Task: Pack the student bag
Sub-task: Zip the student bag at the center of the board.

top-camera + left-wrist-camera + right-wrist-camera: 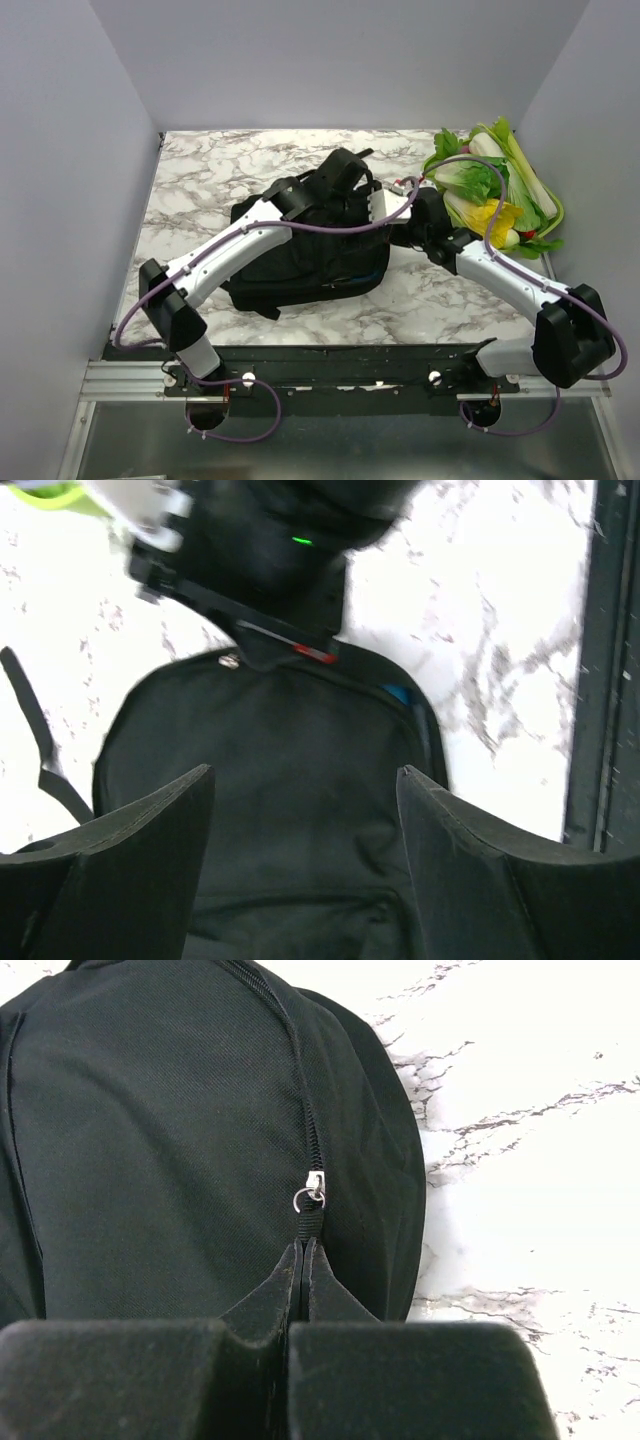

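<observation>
The student bag point(300, 260) is a large black backpack lying flat mid-table. My left gripper point(345, 172) hovers open over its right part; in the left wrist view its fingers point(150, 850) stand wide apart above the black fabric point(290, 740), holding nothing. A bit of blue point(396, 692) peeks out at the bag's zip edge. My right gripper point(303, 1245) is shut on the black zipper pull strap point(311, 1222), just below the silver slider point(315, 1185), at the bag's point(150, 1140) right edge.
A green tray of leafy vegetables and a yellow pepper point(500, 190) sits at the back right. The marble table point(200, 170) is walled on three sides. A black bag strap point(35, 730) trails over the marble.
</observation>
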Available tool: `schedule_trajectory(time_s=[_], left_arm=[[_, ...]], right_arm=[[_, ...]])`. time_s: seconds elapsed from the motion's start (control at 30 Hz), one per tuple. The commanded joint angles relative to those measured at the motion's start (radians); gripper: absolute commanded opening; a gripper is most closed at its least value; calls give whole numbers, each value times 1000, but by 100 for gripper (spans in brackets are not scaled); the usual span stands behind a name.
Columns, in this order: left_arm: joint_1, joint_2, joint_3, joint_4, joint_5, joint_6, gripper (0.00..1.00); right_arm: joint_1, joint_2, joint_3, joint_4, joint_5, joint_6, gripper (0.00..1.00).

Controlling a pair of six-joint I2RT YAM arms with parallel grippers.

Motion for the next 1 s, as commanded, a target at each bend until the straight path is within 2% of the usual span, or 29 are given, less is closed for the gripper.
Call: schedule_trajectory(time_s=[0.0, 0.17, 0.23, 0.33, 0.5, 0.63, 0.67, 0.7, 0.8, 0.97], left_arm=[[101, 144, 61, 119, 86, 10, 79], [185, 389, 192, 142, 117, 82, 79], [201, 505, 318, 119, 130, 71, 79], [224, 595, 438, 107, 157, 51, 79], [228, 621, 461, 159, 188, 45, 84], [247, 632, 444, 168, 272, 53, 84], [250, 637, 446, 157, 286, 59, 82], [253, 641, 450, 150, 315, 64, 73], [265, 672, 481, 93, 352, 87, 58], [271, 701, 501, 8, 386, 126, 53]], right_arm=[[-2, -42, -29, -22, -12, -28, 1], [-2, -66, -37, -26, -24, -34, 1], [-2, -72, -37, -29, -31, -35, 1], [-2, -84, -38, -32, -41, -38, 1], [-2, -93, -44, -36, -47, -40, 1], [-2, -102, -66, -25, -47, -32, 1], [-2, -107, -79, -17, -46, -31, 1], [-2, -113, -84, -16, -43, -26, 1], [-2, -131, -100, -6, -32, -23, 1], [-2, -150, -104, -10, -24, -28, 1]])
